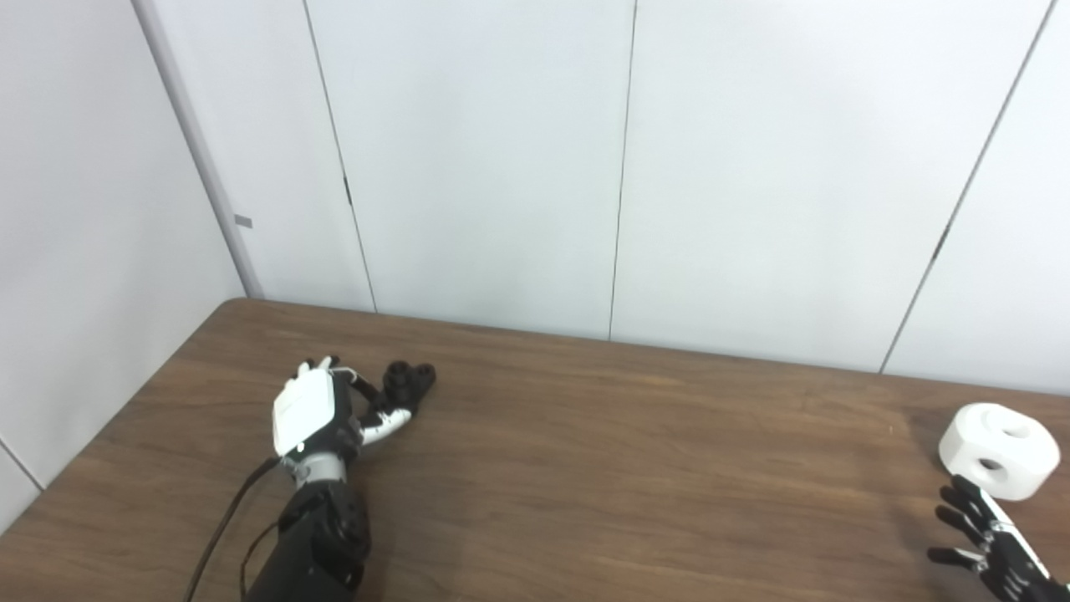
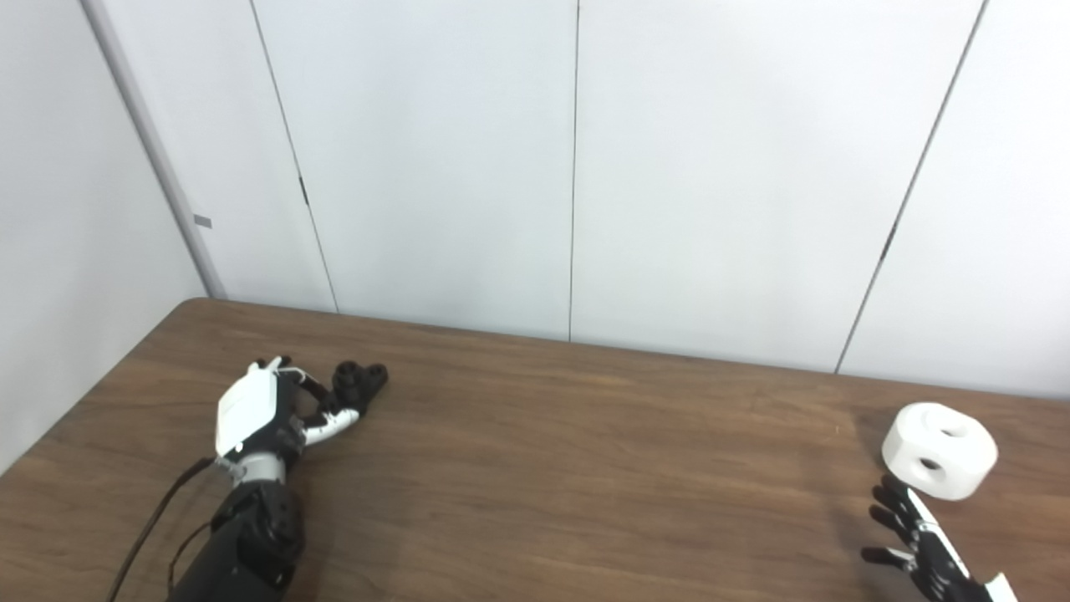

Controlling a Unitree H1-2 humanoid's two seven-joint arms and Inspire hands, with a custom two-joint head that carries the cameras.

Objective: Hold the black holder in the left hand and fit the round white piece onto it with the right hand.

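Barely begun: left hand (image 1: 313, 414) pinching the black holder (image 1: 407, 381), right hand (image 2: 919, 539) open near the round white piece (image 2: 939, 450), that piece untouched on the counter (image 1: 635, 468)

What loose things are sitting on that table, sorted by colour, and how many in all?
Black: 1, the black holder, at the fingers of the left hand.
White: 1, the round white piece, just beyond the right hand.
Total: 2

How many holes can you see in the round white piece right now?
2 in the round white piece: one on its top face, one on the side wall facing the camera, just beyond the right hand. Others may be hidden on the far side.
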